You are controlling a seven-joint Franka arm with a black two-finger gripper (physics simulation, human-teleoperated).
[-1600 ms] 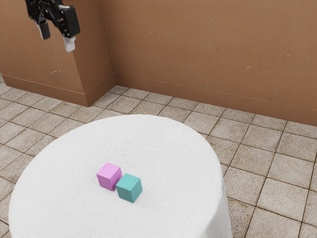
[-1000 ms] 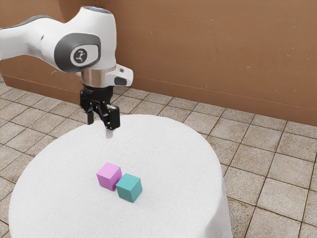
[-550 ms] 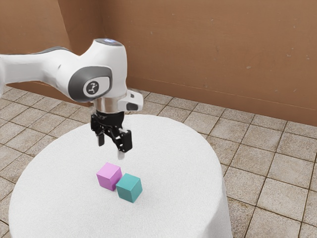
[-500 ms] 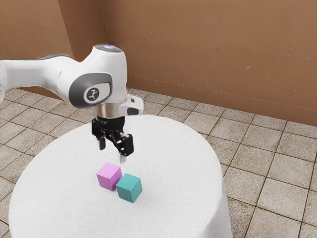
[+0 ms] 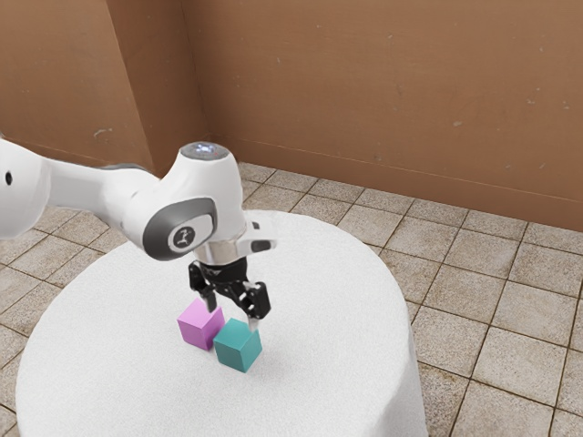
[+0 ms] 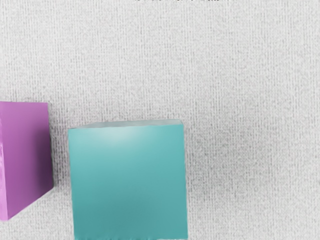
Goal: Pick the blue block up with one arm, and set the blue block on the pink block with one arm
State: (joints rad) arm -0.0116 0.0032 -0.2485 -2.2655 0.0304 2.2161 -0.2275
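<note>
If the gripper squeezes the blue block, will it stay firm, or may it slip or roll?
The blue block looks like a flat-faced cube, so it probably stays stiff and will not roll. Its sides look smooth, so a weak grip might slip. The pink block sits close beside it, so a sideways push could shove that too.

Surface [image 5: 346,300] under the end effector [image 5: 232,310] looked like white cloth, matt, with a fine grainy weave. Blue block [image 6: 128,180] just below the end effector was smooth and matt, with a faint sheen on its top face. Pink block [image 5: 199,323] beside it had the same smooth matt finish. End effector was black, matt, plastic-looking. Arm [image 5: 109,196] shell was white, smooth, glossy. Floor [image 5: 474,273] tiles looked stone-like, rough, mottled. Wall [image 5: 383,82] was brown, matt, slightly blotchy.
</note>
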